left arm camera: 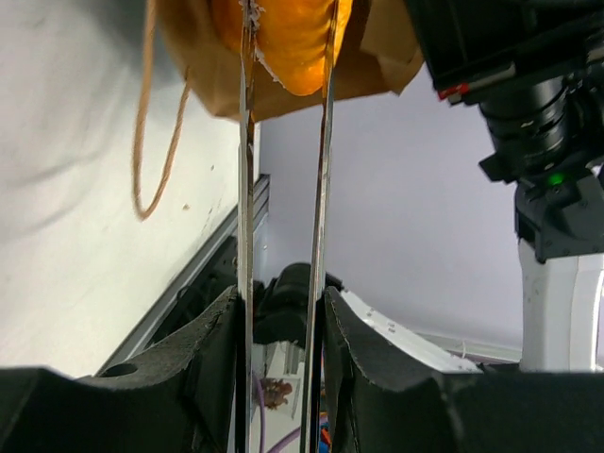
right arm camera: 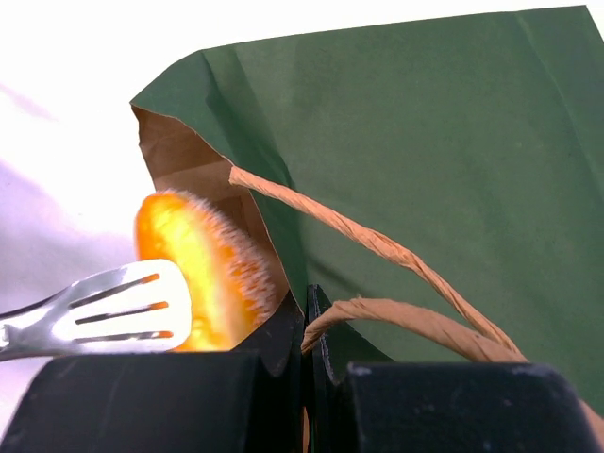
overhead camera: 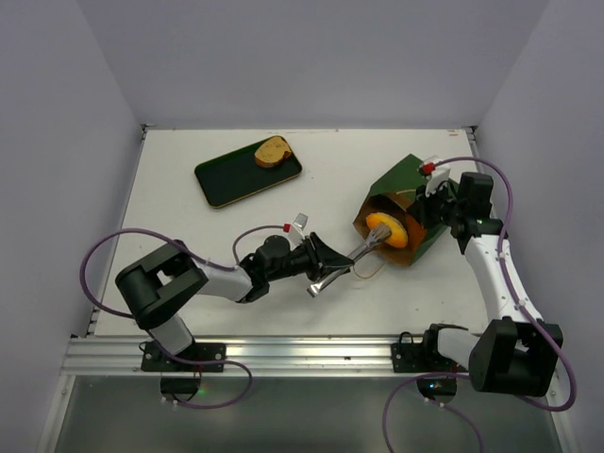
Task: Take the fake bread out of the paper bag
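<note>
- The bag [overhead camera: 420,189] lies on its side at the right of the bench [overhead camera: 189,245], mouth facing the left arm.
- The right pincer [right arm camera: 309,330] is clenched on the bag's rim.
- The left pincer [overhead camera: 321,257] grasps metal tongs [overhead camera: 363,250].
- The tong tips squeeze an orange-yellow roll [overhead camera: 387,229], which sits right in the bag's mouth.
- A brown slice [overhead camera: 273,152] rests on a green tray [overhead camera: 226,181], well apart at the far left.

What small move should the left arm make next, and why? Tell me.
Probably draw the left tool back toward its base, with the tongs. They pinch the orange roll at the mouth of the paper bag, and the right tool pins the bag's edge, so it should slide out.
</note>
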Tool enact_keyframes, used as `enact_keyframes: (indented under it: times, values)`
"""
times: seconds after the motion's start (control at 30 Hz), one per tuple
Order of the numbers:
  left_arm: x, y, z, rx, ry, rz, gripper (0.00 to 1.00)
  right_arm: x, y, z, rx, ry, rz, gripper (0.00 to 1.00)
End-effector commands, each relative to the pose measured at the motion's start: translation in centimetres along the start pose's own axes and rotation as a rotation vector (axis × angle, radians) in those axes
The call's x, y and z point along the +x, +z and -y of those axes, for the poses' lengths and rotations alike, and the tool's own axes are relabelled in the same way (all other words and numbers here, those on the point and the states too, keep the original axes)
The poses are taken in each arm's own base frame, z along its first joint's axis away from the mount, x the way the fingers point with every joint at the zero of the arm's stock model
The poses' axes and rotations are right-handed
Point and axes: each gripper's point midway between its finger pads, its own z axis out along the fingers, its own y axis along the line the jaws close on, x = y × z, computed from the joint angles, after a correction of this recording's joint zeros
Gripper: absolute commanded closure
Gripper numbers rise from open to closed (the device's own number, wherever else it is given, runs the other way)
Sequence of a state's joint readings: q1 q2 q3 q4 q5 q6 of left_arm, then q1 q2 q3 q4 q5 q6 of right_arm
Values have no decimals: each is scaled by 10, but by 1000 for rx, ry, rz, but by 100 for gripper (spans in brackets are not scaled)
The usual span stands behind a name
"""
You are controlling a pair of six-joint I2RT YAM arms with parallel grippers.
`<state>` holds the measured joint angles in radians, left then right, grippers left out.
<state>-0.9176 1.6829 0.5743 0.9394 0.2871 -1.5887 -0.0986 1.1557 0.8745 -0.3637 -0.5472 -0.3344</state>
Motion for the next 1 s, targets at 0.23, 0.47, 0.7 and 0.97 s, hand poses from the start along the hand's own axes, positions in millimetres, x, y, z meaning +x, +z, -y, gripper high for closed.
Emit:
enact_keyframes:
  times: [0.23, 0.47, 0.7, 0.97]
  values:
    - [21, -44, 24, 14, 186, -55, 100, -17, -5, 11, 62, -14, 67, 100]
    - [-4, -76, 39, -19, 270, 27, 100, -18, -5, 10, 58, -16, 70, 100]
    - [-71, -112, 62, -37, 316, 192, 100, -21, -7, 8, 52, -21, 83, 100]
    - [-180, -129, 47, -87, 224, 399, 100, -23, -9, 5, 45, -23, 93, 100]
